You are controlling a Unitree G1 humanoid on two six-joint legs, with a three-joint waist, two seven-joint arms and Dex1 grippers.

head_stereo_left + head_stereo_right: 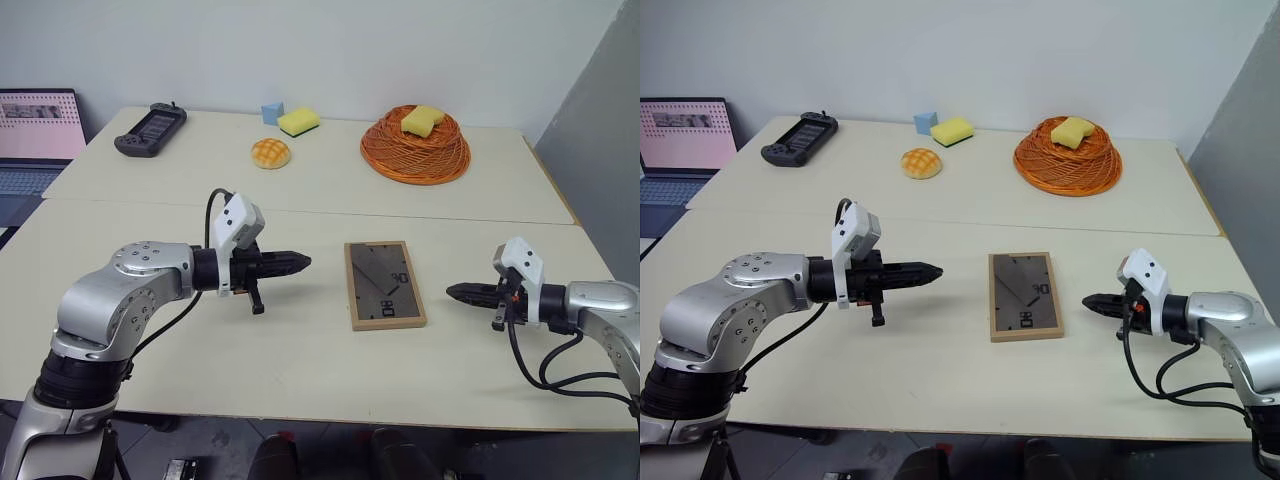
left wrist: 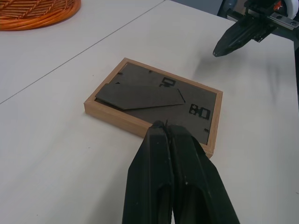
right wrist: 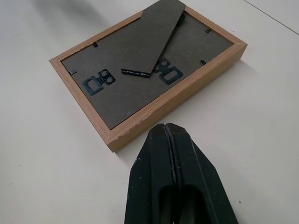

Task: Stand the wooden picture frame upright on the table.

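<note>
The wooden picture frame [image 1: 384, 285] lies flat, face down, on the cream table [image 1: 300, 340], its dark grey back with the fold-out stand and black clips facing up. It also shows in the left wrist view [image 2: 154, 102] and the right wrist view [image 3: 149, 70]. My left gripper [image 1: 304, 262] is shut and hovers to the left of the frame, pointing at it. My right gripper [image 1: 450, 292] is shut and hovers to the right of the frame, pointing at it. Neither touches the frame.
At the back of the table stand an orange woven basket [image 1: 415, 150] with a yellow sponge [image 1: 422, 120] in it, another yellow sponge [image 1: 298, 121], a blue block [image 1: 272, 112], a bread bun [image 1: 270, 153] and a black handheld console [image 1: 150, 129]. A laptop [image 1: 35, 130] sits at far left.
</note>
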